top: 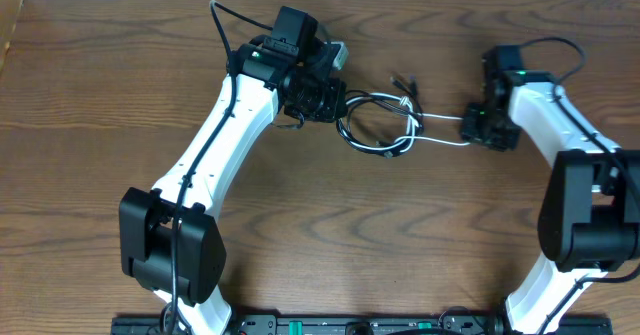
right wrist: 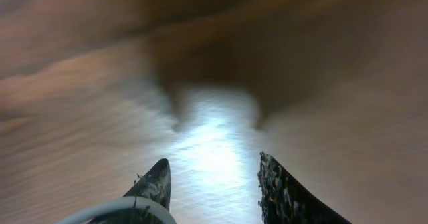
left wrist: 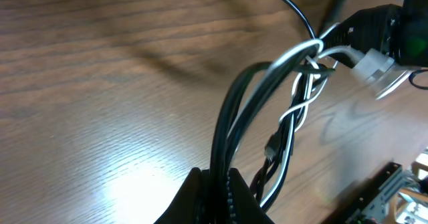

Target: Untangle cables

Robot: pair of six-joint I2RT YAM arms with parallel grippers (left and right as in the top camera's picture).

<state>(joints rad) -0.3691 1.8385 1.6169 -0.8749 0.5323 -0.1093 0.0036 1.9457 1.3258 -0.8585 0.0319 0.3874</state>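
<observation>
My left gripper (left wrist: pixel 219 196) is clamped on the black cable (left wrist: pixel 224 130). Several of its strands run together between my two fingers and rise from there in a long loop. The white cable (left wrist: pixel 302 49) is wound around that black loop, crossing it more than once, and arches over the top of it at the far end of the bundle. A small dark plug (left wrist: pixel 271 146) hangs low in the tangle, just beside the black strands. From above, the whole knot hangs above the wooden table (top: pixel 100 95) between my two arms, nearer to my left gripper. Two black plug ends poke out on the far side of the knot.

My right gripper (right wrist: pixel 212 162) has its jaws apart. Its own camera shows both fingers (right wrist: pixel 155 182) with bare, blurred tabletop and a bright glare in the gap between them. A pale curved edge shows at the bottom left of that view, beside the left finger, but I cannot tell what it is. From above, a straight run of the white cable leads right from the knot up to this gripper. I cannot tell whether the cable touches it.
</observation>
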